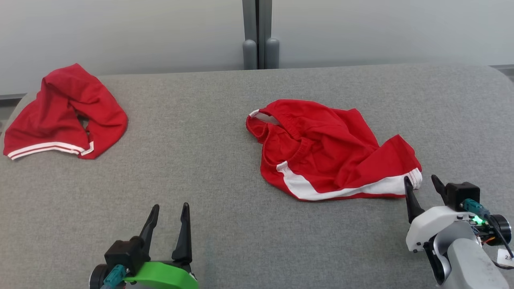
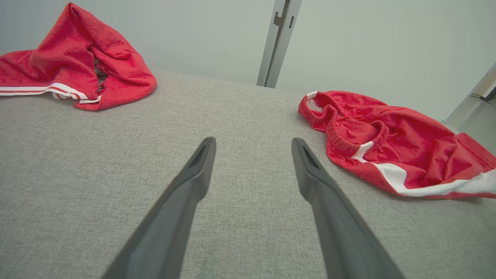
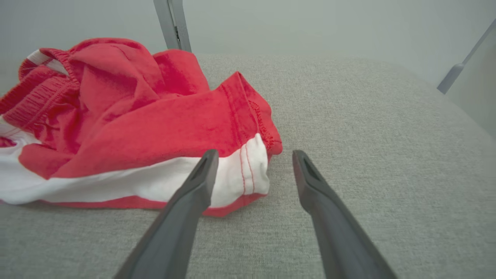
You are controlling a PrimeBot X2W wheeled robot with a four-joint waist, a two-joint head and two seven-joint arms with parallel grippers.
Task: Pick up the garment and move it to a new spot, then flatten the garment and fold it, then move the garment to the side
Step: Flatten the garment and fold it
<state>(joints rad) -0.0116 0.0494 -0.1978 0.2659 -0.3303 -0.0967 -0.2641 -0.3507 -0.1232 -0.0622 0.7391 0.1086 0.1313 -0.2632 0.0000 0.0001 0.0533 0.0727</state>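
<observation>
**Head view.** The left pincer (image 1: 170,206) is released, with its jaws wide and nothing between them, over bare desk (image 1: 225,168). The right pincer (image 1: 420,179) is also released and empty. The garment (image 1: 321,148) lies crumpled ahead of it and to its left, and the white hem corner sits at its left fingertip. A striped heap (image 1: 64,112), also red, lies well apart, ahead and left of the left pincer.
Hazard: with two red items on the desk, the left arm may reach for the wrong one.

**Left wrist view.** The garment (image 2: 387,147) lies ahead-right of the left pincer (image 2: 253,140), well apart. The striped heap (image 2: 77,58) lies ahead-left.
Hazard: flattening probably needs both arms, and a pull by the right arm alone would likely drag the bundle rather than spread it.
This view shows the gathered band at the garment's far end more clearly than the head view.

**Right wrist view.** The hem corner of the garment (image 3: 155,116) lies between the fingers of the right pincer (image 3: 255,153), close to the left one. Contact cannot be confirmed.
Hazard: closing here may catch one layer only, or miss the edge, and the folds stacked behind would then stay trapped.
This view adds the hem stitching and the overlapping layers, which the head view flattens.
</observation>
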